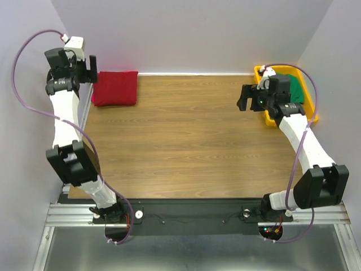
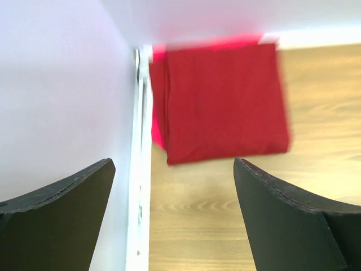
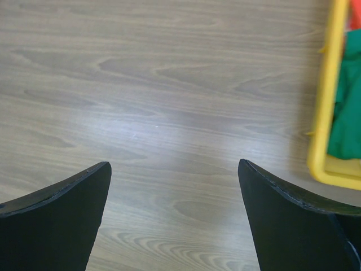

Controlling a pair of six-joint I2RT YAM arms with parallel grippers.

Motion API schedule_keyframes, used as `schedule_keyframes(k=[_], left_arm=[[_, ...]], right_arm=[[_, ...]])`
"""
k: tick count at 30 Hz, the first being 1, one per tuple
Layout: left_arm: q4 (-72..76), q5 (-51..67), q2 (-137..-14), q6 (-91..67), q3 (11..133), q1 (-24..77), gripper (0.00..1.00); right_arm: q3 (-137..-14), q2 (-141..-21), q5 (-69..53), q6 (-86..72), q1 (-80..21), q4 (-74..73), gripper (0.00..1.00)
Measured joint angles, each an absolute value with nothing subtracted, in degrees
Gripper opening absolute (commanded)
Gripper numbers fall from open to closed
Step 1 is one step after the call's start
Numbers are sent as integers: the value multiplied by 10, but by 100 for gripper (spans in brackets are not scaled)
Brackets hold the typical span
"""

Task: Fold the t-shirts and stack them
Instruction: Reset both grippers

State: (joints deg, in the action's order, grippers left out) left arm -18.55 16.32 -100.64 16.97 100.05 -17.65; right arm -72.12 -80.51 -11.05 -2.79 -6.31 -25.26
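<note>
A folded dark red t-shirt [image 1: 115,87] lies at the table's far left corner; in the left wrist view it [image 2: 225,101] lies on top of a pink-magenta shirt whose edge [image 2: 157,129] peeks out on the left. A green t-shirt [image 1: 297,90] lies crumpled in the yellow bin [image 1: 260,70] at the far right and also shows in the right wrist view [image 3: 347,113]. My left gripper [image 1: 90,69] is open and empty, raised just left of the red shirt. My right gripper [image 1: 243,97] is open and empty above bare table, just left of the bin.
The wooden table [image 1: 192,141] is walled in by grey panels. A white rail [image 2: 140,169] runs along the left wall beside the stack. The yellow bin's rim [image 3: 324,101] stands right of my right fingers. The arm bases sit at the near edge.
</note>
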Motion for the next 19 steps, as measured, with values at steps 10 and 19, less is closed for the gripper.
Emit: schedule_keyframes(k=[10, 19], left_arm=[[-202, 163, -794, 194, 811, -14, 99], [-210, 155, -730, 148, 555, 120, 99]], right_arm=[[-639, -707, -101, -53, -32, -261, 100], [-524, -620, -103, -49, -32, -288, 100]])
